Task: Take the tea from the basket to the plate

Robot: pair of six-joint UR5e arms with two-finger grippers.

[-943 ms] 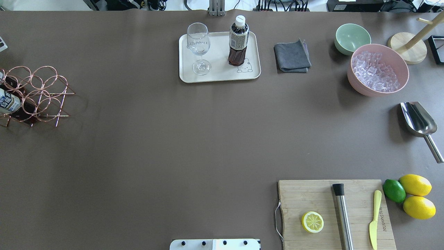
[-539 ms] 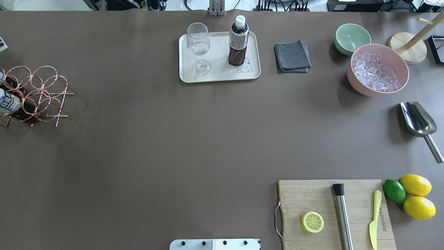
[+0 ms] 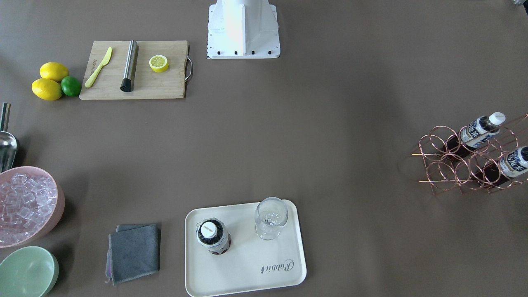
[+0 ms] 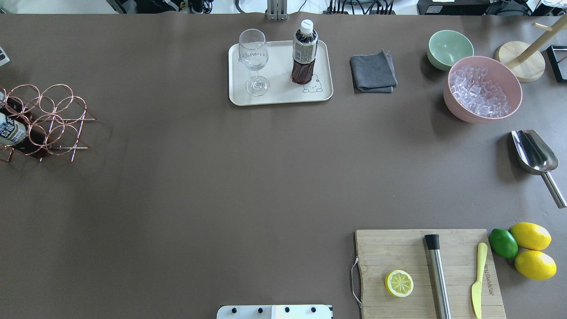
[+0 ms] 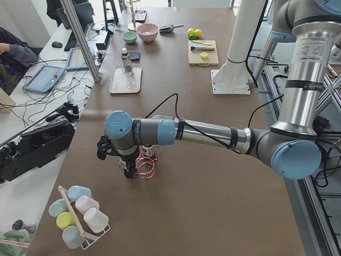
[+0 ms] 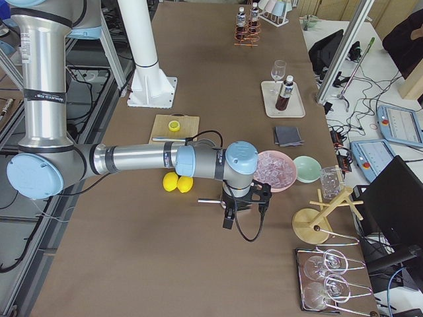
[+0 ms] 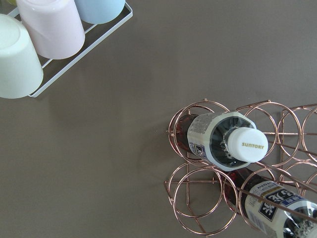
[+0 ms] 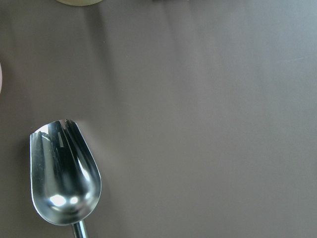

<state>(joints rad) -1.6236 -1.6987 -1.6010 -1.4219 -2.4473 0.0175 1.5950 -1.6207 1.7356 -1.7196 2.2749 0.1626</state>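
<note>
One tea bottle (image 4: 304,53) stands upright on the cream plate (image 4: 279,86) at the far middle; the front-facing view shows its white cap (image 3: 209,229) and the plate (image 3: 247,264). Two more tea bottles (image 3: 478,130) (image 3: 511,163) lie in the copper wire basket (image 3: 458,165), which sits at the table's left edge (image 4: 48,119). The left wrist view looks down on those bottles (image 7: 228,144) and the basket (image 7: 198,198). My left gripper (image 5: 128,172) hangs by the basket, my right gripper (image 6: 242,210) near the scoop. I cannot tell whether either is open or shut.
A stemmed glass (image 4: 253,60) shares the plate. A grey cloth (image 4: 373,73), mint bowl (image 4: 449,48), pink ice bowl (image 4: 483,88) and metal scoop (image 4: 533,153) are at the right. A cutting board (image 4: 425,270) and citrus are near right. A cup rack (image 7: 44,39) stands beside the basket.
</note>
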